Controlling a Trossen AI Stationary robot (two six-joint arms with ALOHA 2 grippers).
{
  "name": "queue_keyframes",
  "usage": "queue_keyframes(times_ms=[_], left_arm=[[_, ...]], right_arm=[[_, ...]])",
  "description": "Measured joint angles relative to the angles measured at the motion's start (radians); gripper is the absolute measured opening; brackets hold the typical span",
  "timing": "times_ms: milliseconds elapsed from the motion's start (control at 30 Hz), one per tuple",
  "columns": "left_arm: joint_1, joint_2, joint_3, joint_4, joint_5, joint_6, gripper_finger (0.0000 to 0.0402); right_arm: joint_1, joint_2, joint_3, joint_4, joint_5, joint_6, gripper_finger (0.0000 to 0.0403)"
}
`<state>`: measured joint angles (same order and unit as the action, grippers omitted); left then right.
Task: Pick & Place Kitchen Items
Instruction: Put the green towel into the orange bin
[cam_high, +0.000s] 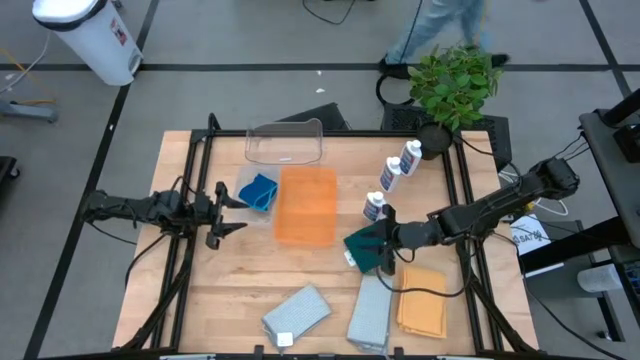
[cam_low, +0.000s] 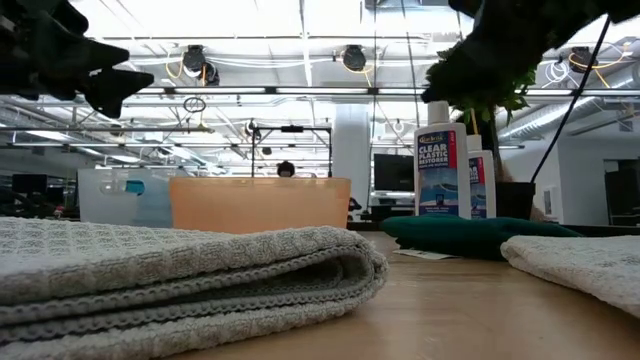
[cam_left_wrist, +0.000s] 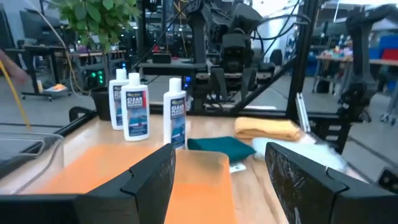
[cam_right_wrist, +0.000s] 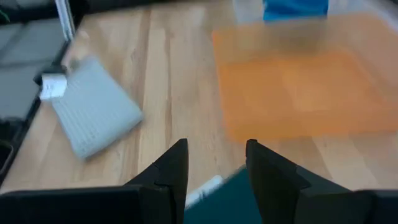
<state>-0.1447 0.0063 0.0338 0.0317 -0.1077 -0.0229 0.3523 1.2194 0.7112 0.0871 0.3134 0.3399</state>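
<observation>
A wooden table (cam_high: 230, 290) from above; the right hand (cam_high: 385, 253), at four o'clock from centre, hangs over the dark green pad (cam_high: 366, 246), fingers parted, grasping nothing; the left hand (cam_high: 228, 212), at nine o'clock, is released beside a folded blue cloth (cam_high: 259, 191); three bottles (cam_high: 391, 179) stand at two o'clock; folded cloths (cam_high: 296, 314) lie at six.

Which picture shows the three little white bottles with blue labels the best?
The left wrist view: all three small white blue-labelled bottles stand upright in a row, labels facing the camera. The high view shows them only from above, as small shapes. The low view shows two, overlapping. The right wrist view shows none.
</observation>
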Motion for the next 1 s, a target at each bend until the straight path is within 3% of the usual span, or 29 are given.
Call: queue_keyframes(times_ms=[133,267,433,533,667,800,1000], left_arm=[[0.0,0.0,0.0,-0.001,0.001,0.04,0.0255],[0.0,0.0,0.0,0.0,0.002,0.043,0.0255],[0.0,0.0,0.0,-0.001,0.002,0.044,0.0255],[0.0,0.0,0.0,-0.001,0.002,0.044,0.0255],[0.0,0.0,0.0,-0.001,0.002,0.045,0.0255],[0.0,0.0,0.0,-0.001,0.002,0.045,0.0255],[0.0,0.0,0.0,-0.001,0.002,0.045,0.0255]], right_arm=[[-0.006,0.01,-0.118,0.358,-0.001,0.003,0.013],[-0.011,0.01,-0.236,0.699,-0.001,-0.1,0.013],[-0.012,0.003,-0.298,0.848,0.006,-0.051,0.0134],[0.012,-0.025,-0.242,0.687,0.006,-0.033,0.0153],[0.066,-0.057,-0.081,0.252,0.071,0.017,0.0193],[0.094,-0.058,0.011,-0.135,0.106,0.242,0.0228],[0.086,-0.058,-0.008,-0.44,0.107,0.548,0.0247]])
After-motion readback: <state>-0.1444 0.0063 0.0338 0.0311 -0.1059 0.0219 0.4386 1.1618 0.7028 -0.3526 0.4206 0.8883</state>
